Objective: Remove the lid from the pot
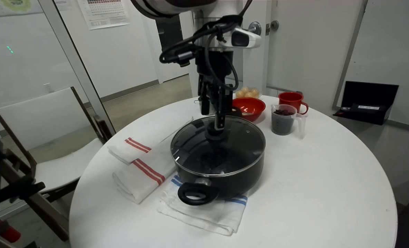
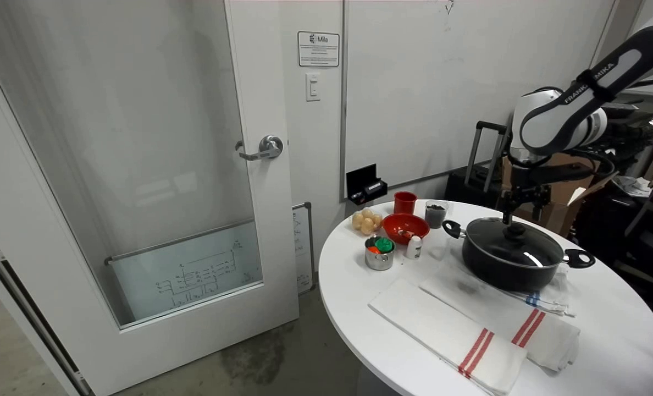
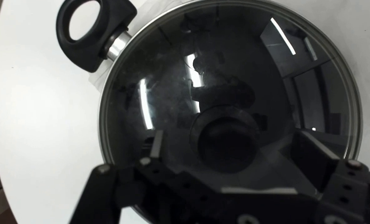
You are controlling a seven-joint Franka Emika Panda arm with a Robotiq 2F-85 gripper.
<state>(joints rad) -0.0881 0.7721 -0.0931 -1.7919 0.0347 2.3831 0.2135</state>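
Observation:
The wide black pot (image 1: 237,187) stands on the round white table and also shows in an exterior view (image 2: 491,269). The round glass lid (image 1: 240,156) with a metal rim sits on the pot; it also shows in the wrist view (image 3: 234,56). Its dark centre knob (image 2: 516,230) sticks up from the glass. My gripper (image 1: 212,117) is right above the lid's middle. In the wrist view my gripper (image 3: 234,148) is open, with the knob (image 3: 227,146) between the fingers and a gap on each side. I cannot tell how far the fingertips are above the glass.
A blue-striped towel (image 1: 204,217) lies under the pot; red-striped towels (image 1: 140,177) lie beside it. A red bowl (image 1: 254,106), measuring cup (image 1: 282,122), red mug (image 1: 290,98), metal cup (image 2: 380,259), white bottle (image 2: 414,248) and eggs (image 2: 366,221) stand near the pot's far handle.

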